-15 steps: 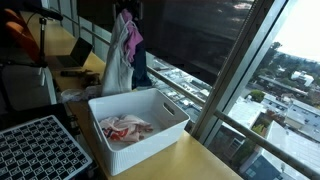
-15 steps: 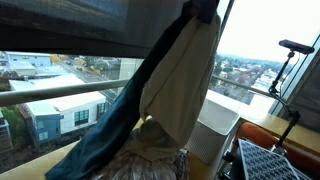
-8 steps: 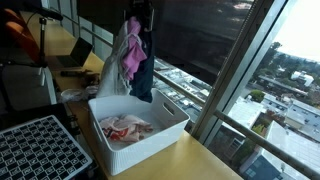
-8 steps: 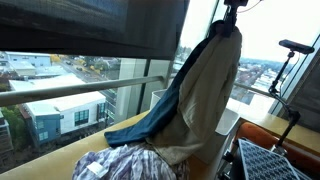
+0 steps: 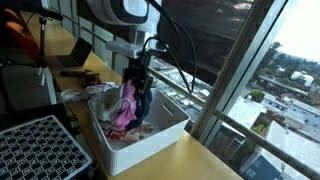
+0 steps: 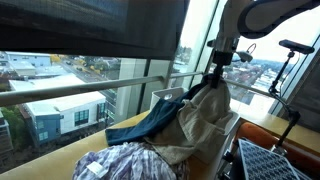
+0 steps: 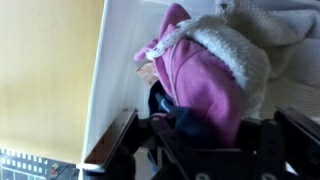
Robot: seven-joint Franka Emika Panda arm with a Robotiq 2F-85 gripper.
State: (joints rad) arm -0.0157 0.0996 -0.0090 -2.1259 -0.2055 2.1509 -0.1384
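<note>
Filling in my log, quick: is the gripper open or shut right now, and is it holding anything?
Gripper: just starting to open, still holding the bundle of clothes, which hangs down into the white bin.

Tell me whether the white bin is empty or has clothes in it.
Not empty: a pink and white bundle of clothes reaches down inside the white bin, hanging from the gripper.

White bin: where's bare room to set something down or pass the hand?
Bare tabletop lies between the white bin and the window frame. Inside the bin, only a strip along its window-side wall looks free; the clothes bundle under the hand crowds the rest.
</note>
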